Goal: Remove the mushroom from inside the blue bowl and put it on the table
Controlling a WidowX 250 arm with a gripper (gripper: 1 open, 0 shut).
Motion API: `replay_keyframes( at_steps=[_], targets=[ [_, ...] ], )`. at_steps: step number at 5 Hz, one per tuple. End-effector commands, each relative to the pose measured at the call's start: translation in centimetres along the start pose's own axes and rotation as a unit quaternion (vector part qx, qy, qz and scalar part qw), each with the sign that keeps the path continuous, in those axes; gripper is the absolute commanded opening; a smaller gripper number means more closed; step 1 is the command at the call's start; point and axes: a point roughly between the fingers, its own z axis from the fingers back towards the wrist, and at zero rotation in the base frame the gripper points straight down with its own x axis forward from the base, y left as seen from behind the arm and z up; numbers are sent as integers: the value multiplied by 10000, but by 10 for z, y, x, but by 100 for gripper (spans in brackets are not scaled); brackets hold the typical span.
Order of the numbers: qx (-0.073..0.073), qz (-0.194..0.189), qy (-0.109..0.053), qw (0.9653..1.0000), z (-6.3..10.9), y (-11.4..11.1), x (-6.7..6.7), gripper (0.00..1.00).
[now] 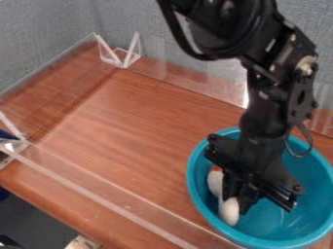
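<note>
Arm: we see the black robot arm [254, 58] coming down from 12 o'clock and dropping steeply into the bowl at lower right.

Claw: our gripper [240, 190] points straight down inside the bowl, jaws drawn in narrow. They appear pinched on the mushroom, though the black fingers hide the contact itself.

Mushroom: the cream-white mushroom [229, 207] sits at the claw tip, its rounded pale end showing just below the fingers, toward 7 o'clock within the bowl. A second pale patch shows at the left of the fingers; we cannot tell if it is part of the same toy.

Height: we cannot tell whether the mushroom rests on the bowl floor or hangs just clear of it.

Bowl: the blue bowl [299, 229] stands at 4 to 5 o'clock of the view, near the front edge of the table and partly cut off by the frame.

Table: the reddish-brown wood-grain table [117, 117] fills the centre and left.

Walls: low clear acrylic walls [92, 190] edge the table, with a clear bracket [120, 49] at 11 o'clock.
</note>
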Motion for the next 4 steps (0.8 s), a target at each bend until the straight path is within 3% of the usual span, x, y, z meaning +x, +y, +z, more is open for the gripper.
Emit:
replay_keyframes(
  at_steps=[1, 2, 3, 4],
  targets=[
    [-37, 281, -423, 9987, 28, 9, 2, 0],
    [117, 671, -774, 9947, 73, 44, -5, 0],
    [436, 1525, -1187, 9802, 124, 95, -7, 0],
    [652, 2261, -1601, 9586, 136, 145, -11, 0]
  ],
)
